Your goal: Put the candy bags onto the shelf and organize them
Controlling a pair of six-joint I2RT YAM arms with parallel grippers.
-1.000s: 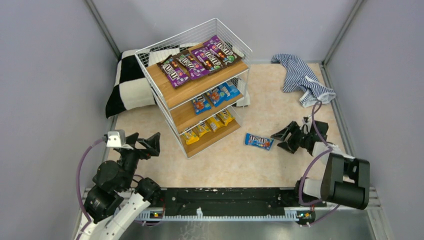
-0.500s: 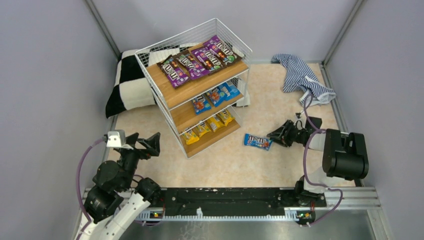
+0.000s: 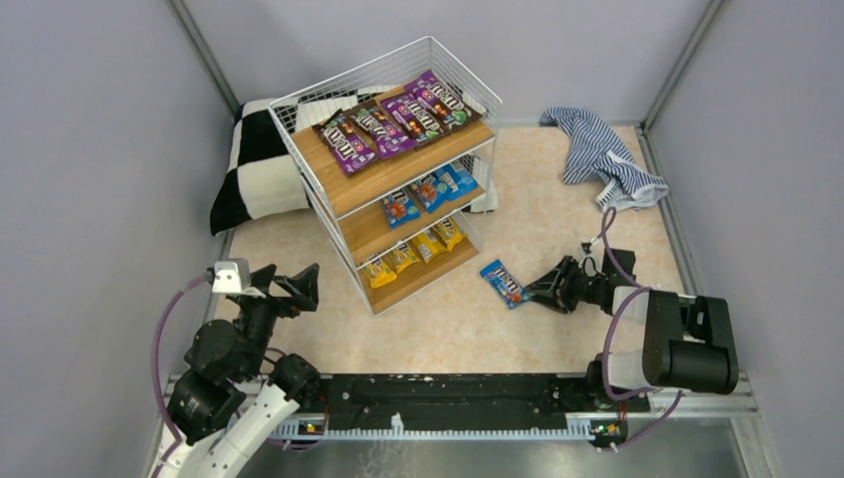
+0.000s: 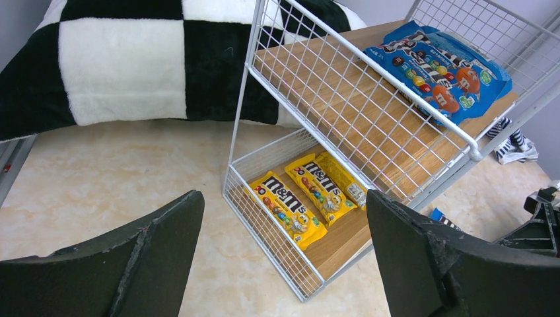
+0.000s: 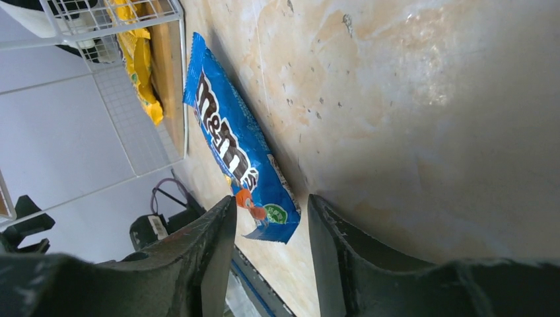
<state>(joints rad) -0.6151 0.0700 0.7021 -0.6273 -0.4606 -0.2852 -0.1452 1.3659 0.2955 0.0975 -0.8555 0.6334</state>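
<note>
The shelf (image 3: 383, 179) stands at the back centre with purple candy bags (image 3: 398, 119) on top, blue ones (image 3: 430, 189) in the middle and yellow ones (image 3: 413, 254) at the bottom. One blue candy bag (image 3: 505, 283) lies on the floor to its right. My right gripper (image 3: 542, 291) is low at the bag's near end, open, with the bag's corner (image 5: 271, 221) between the fingertips (image 5: 218, 228). My left gripper (image 3: 284, 284) is open and empty, facing the shelf (image 4: 343, 99), its blue bags (image 4: 439, 66) and its yellow bags (image 4: 310, 195).
A black-and-white checkered cushion (image 3: 254, 164) lies behind the shelf on the left and fills the top left of the left wrist view (image 4: 125, 66). A blue-white striped cloth (image 3: 602, 159) lies at the back right. Grey walls close in both sides.
My right gripper moved left and down to the blue bag on the floor. The bag turned from lying crosswise to diagonal and slid slightly left. The left arm has not moved.
</note>
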